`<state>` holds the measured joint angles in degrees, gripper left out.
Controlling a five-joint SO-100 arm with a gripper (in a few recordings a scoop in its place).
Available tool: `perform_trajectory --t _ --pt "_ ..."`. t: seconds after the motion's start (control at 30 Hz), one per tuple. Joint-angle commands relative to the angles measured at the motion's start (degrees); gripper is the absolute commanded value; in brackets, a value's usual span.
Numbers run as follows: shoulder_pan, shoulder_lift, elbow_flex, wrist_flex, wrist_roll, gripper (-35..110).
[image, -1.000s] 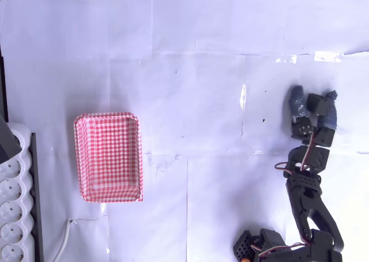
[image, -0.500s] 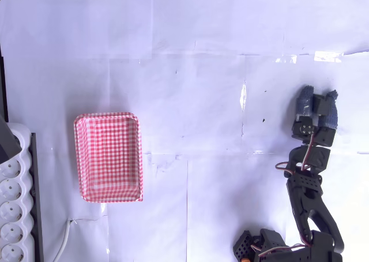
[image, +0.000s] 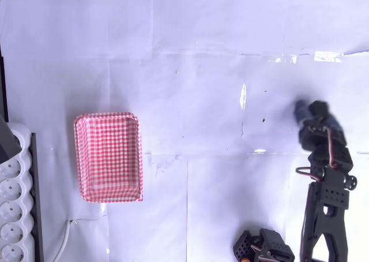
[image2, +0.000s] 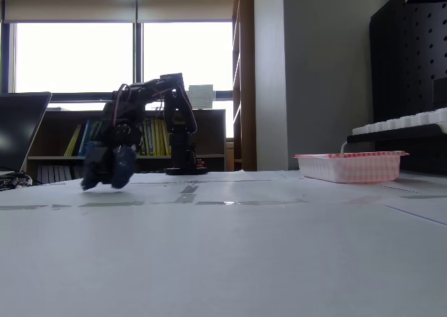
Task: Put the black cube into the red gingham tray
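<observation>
In the overhead view the red gingham tray (image: 108,157) lies on the white table at the left, nothing in it. Far to the right, my black gripper (image: 314,111) with blue-grey fingertips is shut on the black cube (image: 317,108), which shows as a small dark block between the fingers, slightly blurred. From the side, in the fixed view, the gripper (image2: 106,179) hangs just above the table at the left, fingers pointing down; the cube cannot be made out there. The tray (image2: 349,166) sits at the right, well away from the gripper.
A white power strip (image: 14,216) and a white cable (image: 63,242) lie at the left edge beside the tray. The arm's base (image: 262,247) stands at the bottom right. A laptop (image2: 21,132) stands behind the gripper's side.
The fingers closed around the black cube, then the gripper rose off the table with it and the arm shifted slightly right and down in the picture.
</observation>
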<state>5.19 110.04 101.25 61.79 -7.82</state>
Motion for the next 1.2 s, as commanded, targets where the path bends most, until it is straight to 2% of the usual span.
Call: perform_trajectory --t 0.0,0.17,0.3,0.43,0.6,0.93,1.17 --pt "-10.90 -10.81 23.03 21.36 -10.90 0" --pt "-28.74 -7.65 46.05 36.47 -20.65 0" --pt "-44.65 -3.52 54.93 37.62 -26.72 0" --pt "-55.99 4.83 57.48 30.32 -26.54 0" --pt "-63.81 15.03 57.48 19.86 -21.88 0" --pt "-67.59 28.56 53.61 -6.50 -8.00 0" --pt "-65.57 31.90 50.89 -16.00 -0.18 3"
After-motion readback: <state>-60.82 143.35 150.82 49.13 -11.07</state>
